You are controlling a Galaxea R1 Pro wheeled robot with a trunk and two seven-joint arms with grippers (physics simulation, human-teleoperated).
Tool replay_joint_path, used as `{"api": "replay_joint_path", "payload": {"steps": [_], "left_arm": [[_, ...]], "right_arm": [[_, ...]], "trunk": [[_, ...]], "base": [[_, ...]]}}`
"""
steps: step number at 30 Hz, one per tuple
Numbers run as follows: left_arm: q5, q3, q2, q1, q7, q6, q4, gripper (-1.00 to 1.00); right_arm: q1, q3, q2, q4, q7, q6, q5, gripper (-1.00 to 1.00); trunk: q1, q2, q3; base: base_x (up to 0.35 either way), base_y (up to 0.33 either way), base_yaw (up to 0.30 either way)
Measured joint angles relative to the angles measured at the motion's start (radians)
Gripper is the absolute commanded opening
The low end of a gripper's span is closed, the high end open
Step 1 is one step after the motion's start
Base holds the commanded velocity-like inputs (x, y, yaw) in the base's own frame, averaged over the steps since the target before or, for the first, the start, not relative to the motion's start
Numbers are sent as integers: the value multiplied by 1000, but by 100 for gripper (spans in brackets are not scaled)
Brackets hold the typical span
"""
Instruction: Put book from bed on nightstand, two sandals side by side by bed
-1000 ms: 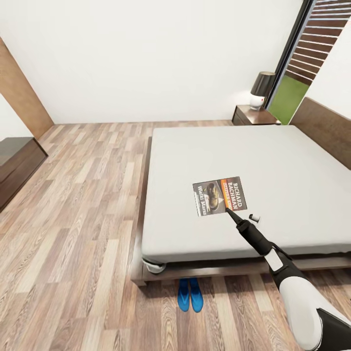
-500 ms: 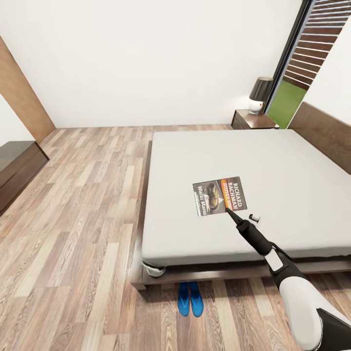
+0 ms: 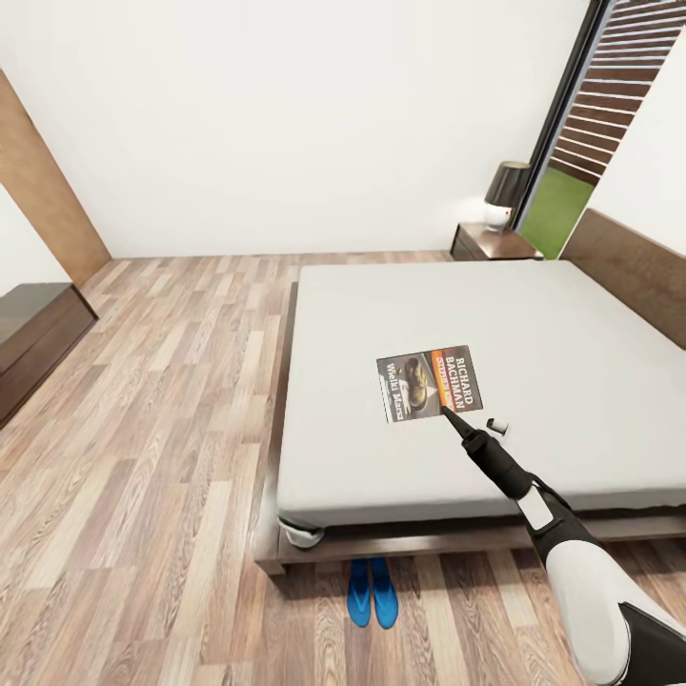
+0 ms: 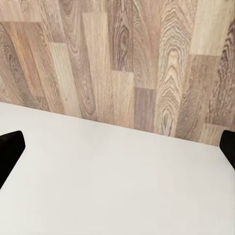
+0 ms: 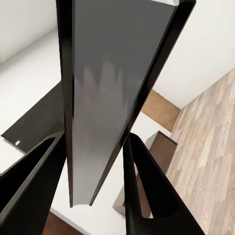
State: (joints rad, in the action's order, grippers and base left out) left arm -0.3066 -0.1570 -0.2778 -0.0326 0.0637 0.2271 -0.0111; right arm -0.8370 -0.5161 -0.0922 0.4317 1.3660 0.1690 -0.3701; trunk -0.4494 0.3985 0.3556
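The book (image 3: 429, 383) (image 5: 112, 73), dark grey with an orange band and white lettering, hangs over the grey bed (image 3: 534, 314), and my right gripper (image 3: 446, 410) (image 5: 88, 161) is shut on its near edge. In the right wrist view the thin book stands edge-on between both black fingers. Two blue sandals (image 3: 372, 591) lie side by side on the floor at the bed's foot, partly under the frame. The dark nightstand (image 3: 491, 243) stands beyond the bed's far corner. My left gripper (image 4: 117, 147) is open, its fingertips wide apart over a white surface and plank floor.
A dark-shaded lamp (image 3: 503, 195) sits on the nightstand beside the tall window (image 3: 581, 124). The brown headboard (image 3: 634, 272) runs along the right. A low dark bench (image 3: 33, 338) stands at the left wall, with wide wood floor (image 3: 171, 400) between it and the bed.
The whole view has shifted, so the camera moved: bed, nightstand and sandals sit slightly lower in the picture. The right arm and the held book keep their place in the picture.
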Motion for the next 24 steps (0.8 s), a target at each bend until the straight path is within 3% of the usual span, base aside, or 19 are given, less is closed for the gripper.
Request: {"api": "replay_joint_path", "payload": {"steps": [24], "left_arm": [[0,0,2,0,0,0,0,100]], "right_arm": [[0,0,0,0,0,0,0,-100]], "trunk": [[0,0,-39]], "base": [[0,0,0]]}}
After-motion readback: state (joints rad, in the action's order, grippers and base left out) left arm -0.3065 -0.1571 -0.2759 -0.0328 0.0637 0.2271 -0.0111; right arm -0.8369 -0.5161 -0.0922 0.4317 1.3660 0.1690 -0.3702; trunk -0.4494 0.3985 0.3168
